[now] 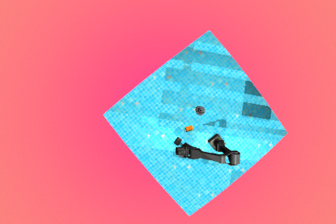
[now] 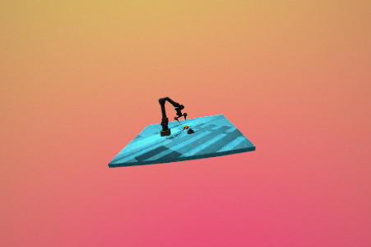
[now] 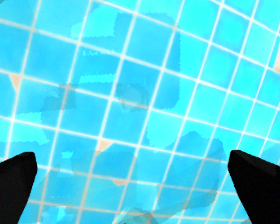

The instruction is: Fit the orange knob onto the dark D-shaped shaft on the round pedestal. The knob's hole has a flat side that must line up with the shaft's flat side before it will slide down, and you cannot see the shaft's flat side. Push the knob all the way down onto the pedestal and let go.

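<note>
The orange knob (image 1: 189, 128) (image 2: 186, 127) lies on the blue tiled table and shows as a small block from above. The round dark pedestal (image 1: 199, 110) (image 2: 190, 131) stands close by, up and to the right of the knob in the top view. Its shaft is too small to make out clearly. My gripper (image 1: 179, 146) (image 2: 181, 119) (image 3: 134, 160) is wide open and empty. It hangs above the table, on the other side of the knob from the pedestal. Neither the knob nor the pedestal shows in the wrist view.
The arm's base (image 1: 213, 141) (image 2: 165, 132) stands on the tiled table (image 1: 148, 111) (image 2: 229, 136), right of the knob in the top view. The arm bends high above the table. Dark shadow patches and small pale specks mark the tiles.
</note>
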Robot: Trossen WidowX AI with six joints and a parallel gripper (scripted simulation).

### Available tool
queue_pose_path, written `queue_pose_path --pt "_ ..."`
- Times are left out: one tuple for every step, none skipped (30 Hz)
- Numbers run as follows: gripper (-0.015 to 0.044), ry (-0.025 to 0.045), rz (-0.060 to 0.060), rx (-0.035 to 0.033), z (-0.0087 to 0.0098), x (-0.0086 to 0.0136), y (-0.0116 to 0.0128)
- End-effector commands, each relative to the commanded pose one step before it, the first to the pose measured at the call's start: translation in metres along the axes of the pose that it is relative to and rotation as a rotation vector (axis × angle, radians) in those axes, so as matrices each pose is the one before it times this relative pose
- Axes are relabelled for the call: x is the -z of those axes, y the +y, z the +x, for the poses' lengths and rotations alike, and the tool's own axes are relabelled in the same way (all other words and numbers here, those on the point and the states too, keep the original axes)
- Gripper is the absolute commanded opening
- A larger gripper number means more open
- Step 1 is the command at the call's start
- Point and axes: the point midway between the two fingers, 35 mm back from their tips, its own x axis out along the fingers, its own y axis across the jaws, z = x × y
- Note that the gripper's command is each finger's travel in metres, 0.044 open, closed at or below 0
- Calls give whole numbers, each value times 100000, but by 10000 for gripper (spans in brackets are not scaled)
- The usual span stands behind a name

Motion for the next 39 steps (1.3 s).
queue_pose_path --pt "440 6850 27531 -5982 -300 4905 -1699" --pt "440 1879 7730 -1569 -119 1272 -690" --pt "440 1833 7750 -1579 -127 1244 -717" --pt "440 1789 7768 -1594 -136 1215 -743" --pt "440 1745 7774 -1610 -144 1184 -767" --pt "440 1386 6311 -1322 -122 934 -645" --pt "440 820 3790 -801 -75 546 -401" --pt "440 271 1264 -268 -25 179 -137" --pt "440 0 0 0 0 0 0" --pt "440 0 0 0 0 0 0" --pt "440 0 0 0 0 0 0" --pt "440 0 0 0 0 0 0" --pt "440 0 0 0 0 0 0" --pt "440 0 0 0 139 -4 -4" --pt "440 1 0 0 416 -10 -9" --pt "440 2 0 -1 690 -5 -4" --pt "440 3 0 -2 686 9 8" --pt "440 2 0 -2 409 12 11" --pt "440 1 0 -1 136 5 5" --pt "440 0 0 0 0 0 0" --pt "440 0 0 0 0 0 0" --pt "440 0 0 0 0 0 0" --pt "440 0 0 0 28 -2 -2" --pt "440 0 0 0 83 -5 -4" --pt "440 0 0 0 138 -8 -7" --pt "440 0 0 0 166 -9 -8" --pt "440 0 0 0 166 -8 -7" --pt "440 0 0 0 166 -7 -6" --pt "440 0 0 0 165 -6 -6" --pt "440 0 0 0 165 -5 -5" --pt "440 0 0 0 165 -5 -4" --pt "440 0 0 0 165 -4 -3" --pt "440 1 0 0 165 -3 -3" --pt "440 1 0 0 164 -2 -2" --pt "440 1 0 0 164 -1 -1" --pt "440 1 0 -1 164 -1 -1" --pt "440 1 0 -1 164 0 0" --pt "440 1 0 -1 163 1 1" --pt "440 1 0 -1 163 2 1"
